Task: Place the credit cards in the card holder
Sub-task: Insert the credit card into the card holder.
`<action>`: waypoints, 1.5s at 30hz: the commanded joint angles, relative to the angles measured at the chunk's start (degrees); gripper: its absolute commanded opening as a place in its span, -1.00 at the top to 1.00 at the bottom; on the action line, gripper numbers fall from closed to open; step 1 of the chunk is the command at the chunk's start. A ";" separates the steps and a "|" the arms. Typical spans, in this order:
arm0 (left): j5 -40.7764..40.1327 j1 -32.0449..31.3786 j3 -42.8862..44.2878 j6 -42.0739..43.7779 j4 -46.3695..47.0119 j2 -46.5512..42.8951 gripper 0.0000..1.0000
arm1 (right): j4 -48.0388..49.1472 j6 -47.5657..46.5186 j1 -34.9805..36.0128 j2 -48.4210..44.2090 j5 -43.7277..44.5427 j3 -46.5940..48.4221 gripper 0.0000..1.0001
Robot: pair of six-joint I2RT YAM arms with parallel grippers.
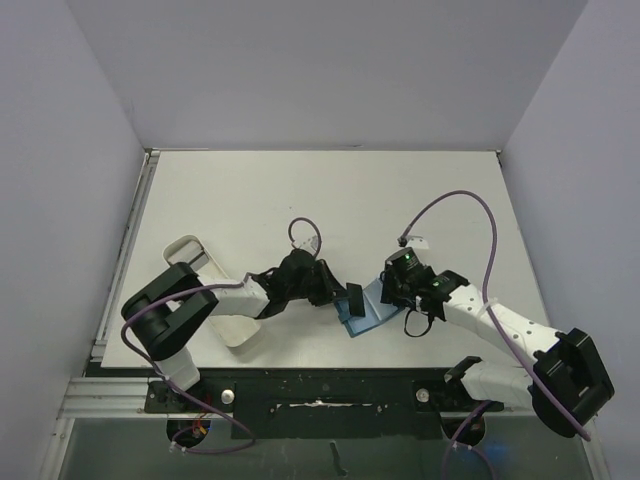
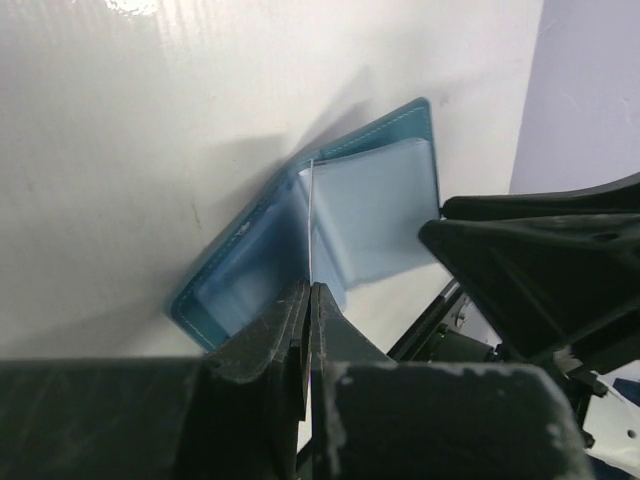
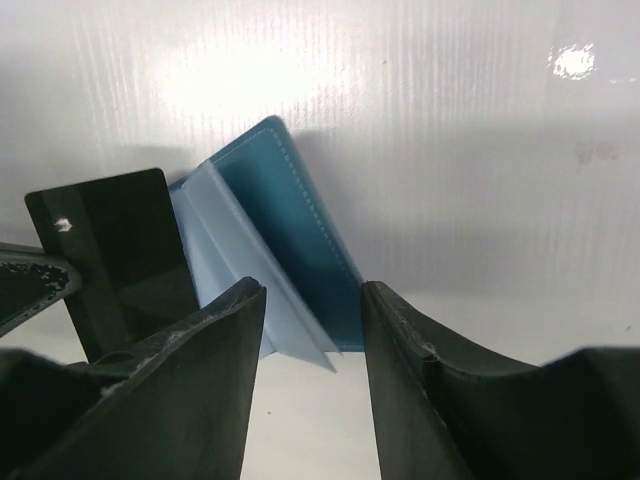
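Observation:
The card holder [image 1: 368,316] lies open on the table just in front of the arm bases, teal outside with pale inner sleeves [image 2: 370,210]. My left gripper [image 2: 309,290] is shut on one credit card [image 2: 312,220], held on edge with its far end at the holder's sleeves. In the right wrist view that card [image 3: 115,255] shows a dark face, standing left of the holder [image 3: 290,220]. My right gripper [image 3: 312,290] is open, its fingers on either side of the holder's near corner, not pinching it. From above, the two grippers [image 1: 345,300] [image 1: 393,295] face each other across the holder.
A long white tray [image 1: 240,335] lies under the left arm at the near left. The table's front edge and metal rail [image 1: 320,385] run just on the near side of the holder. Purple cables [image 1: 470,200] loop above the right arm.

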 commanded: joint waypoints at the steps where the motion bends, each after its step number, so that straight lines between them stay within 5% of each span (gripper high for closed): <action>1: -0.48 -0.37 2.21 0.04 3.85 1.34 1.00 | -0.57 -3.92 -2.19 -0.11 1.63 3.13 0.11; 9: -0.21 -0.37 3.09 1.33 1.89 2.65 1.00 | 2.32 -6.35 -5.19 2.30 -2.06 0.84 0.20; 18: -4.95 -0.24 6.18 7.30 -9.02 -3.51 1.00 | 6.22 1.21 -4.04 -0.89 -6.94 -6.97 0.38; 30: 6.87 -0.58 3.56 3.32 1.22 -1.89 1.00 | 8.12 11.16 3.02 -5.01 -4.32 -12.13 0.53; 45: 8.62 0.06 10.44 13.63 -15.71 -0.10 1.00 | 7.66 9.54 3.06 -3.48 -2.77 -11.90 0.56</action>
